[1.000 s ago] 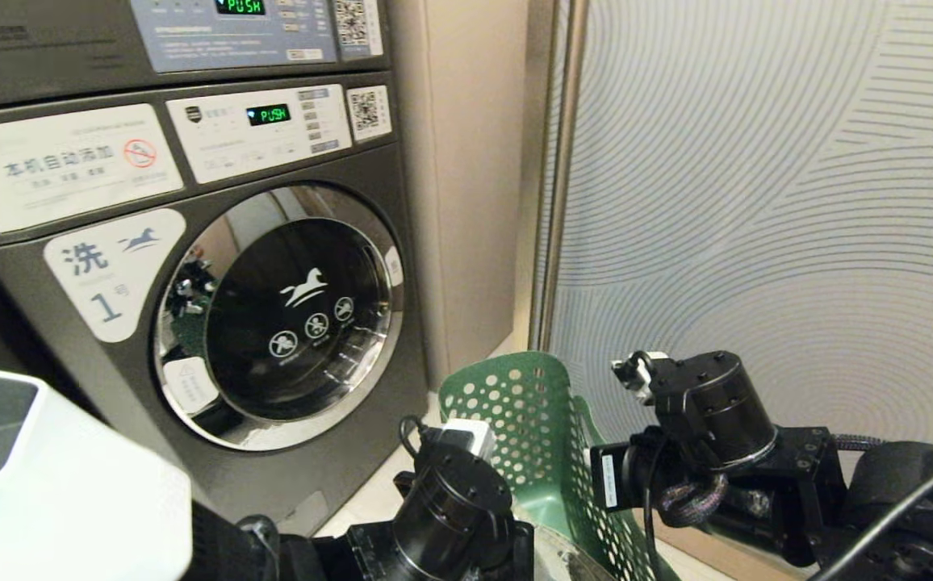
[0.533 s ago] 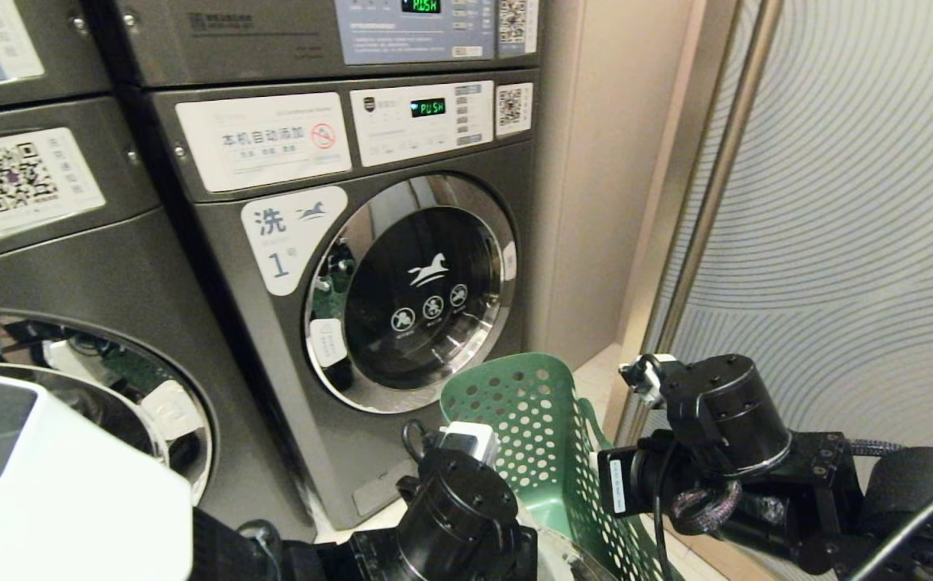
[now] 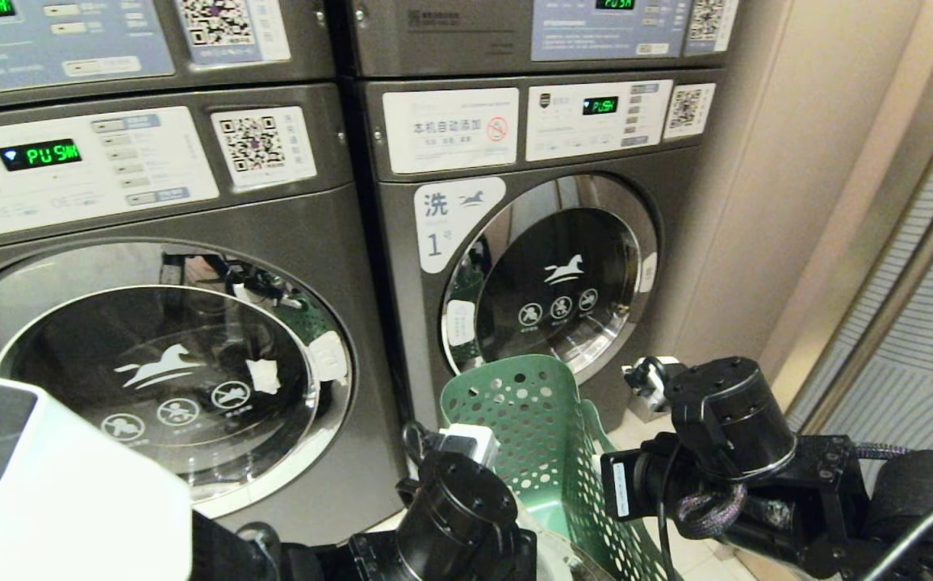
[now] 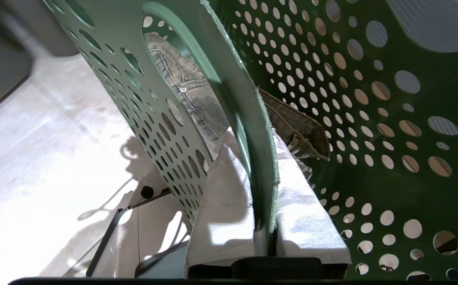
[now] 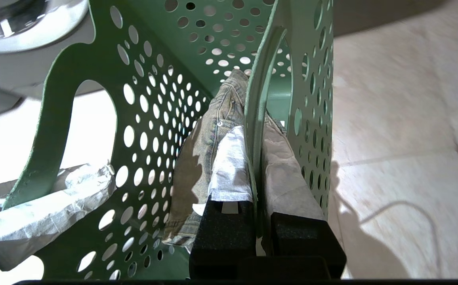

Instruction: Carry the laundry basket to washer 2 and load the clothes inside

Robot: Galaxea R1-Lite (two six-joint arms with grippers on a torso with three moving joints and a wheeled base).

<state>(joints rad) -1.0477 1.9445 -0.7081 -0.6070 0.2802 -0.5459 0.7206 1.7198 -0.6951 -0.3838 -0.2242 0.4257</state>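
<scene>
Laundry basket (image 3: 525,440), green and perforated, hangs low in front of me between both arms, clear of the floor (image 5: 395,118). Clothes (image 5: 205,158), a faded denim-like garment, lie inside against one wall. My left end effector (image 4: 266,237) is clamped on one rim, my right end effector (image 5: 257,221) on the opposite rim, each with padded fingers pinching only the thin plastic edge. Ahead stands the washer labelled 1 (image 3: 547,274); the nearer machine to its left (image 3: 168,355) is probably washer 2, though its numeral is out of view. Risk, as I judge it: a rim may slip from a pinch during a turn, tipping the load, or I may stop at the wrong door.
</scene>
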